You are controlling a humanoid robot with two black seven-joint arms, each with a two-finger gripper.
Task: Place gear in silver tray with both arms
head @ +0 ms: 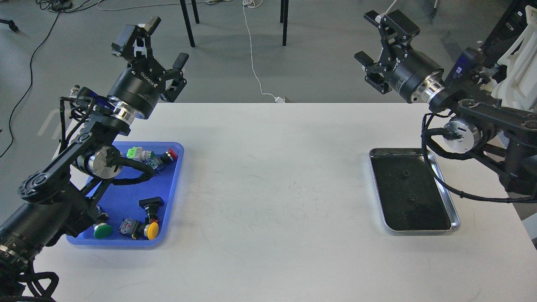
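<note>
The silver tray (419, 230) with its black liner lies on the white table at the right. Two small dark round parts lie on the liner, one (404, 175) toward the back and one (413, 197) in the middle; they are too small to tell if they are gears. My right gripper (370, 38) is open and empty, raised high beyond the table's back edge, well above and behind the tray. My left gripper (162, 44) is open and empty, raised above the table's back left corner.
A blue plastic tray (176, 176) at the left holds several push-button switches, among them a green one (102, 230), a yellow one (152, 230) and a red one (171, 153). My left arm's elbow hangs over it. Chair legs and cables lie behind the table.
</note>
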